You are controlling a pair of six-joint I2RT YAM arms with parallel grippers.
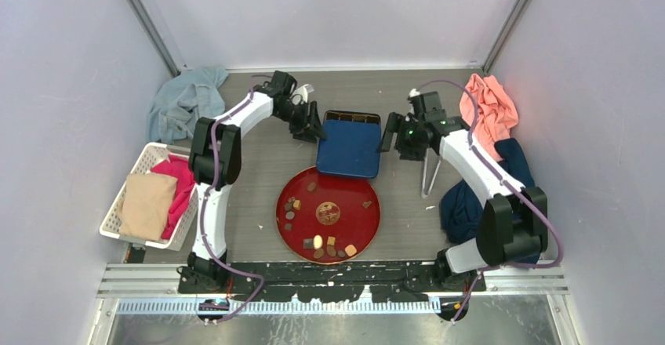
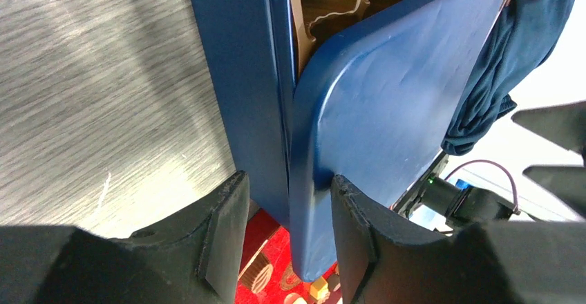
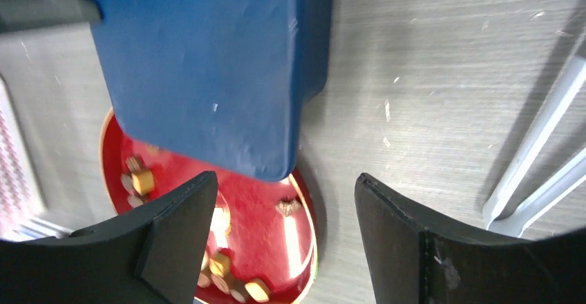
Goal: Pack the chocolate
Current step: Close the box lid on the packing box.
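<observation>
The blue lid [image 1: 348, 147] lies tilted over its box [image 1: 351, 115], shifted toward the plate. The red plate [image 1: 365, 223] sits by the near edge. The left hand [image 1: 307, 129] straddles the lid's side; I cannot tell if it pinches. The right hand [image 1: 390, 137] is wide and empty. The chocolate [image 1: 317, 242] lies on the plate. Best to pinch tight and lift slowly.
</observation>
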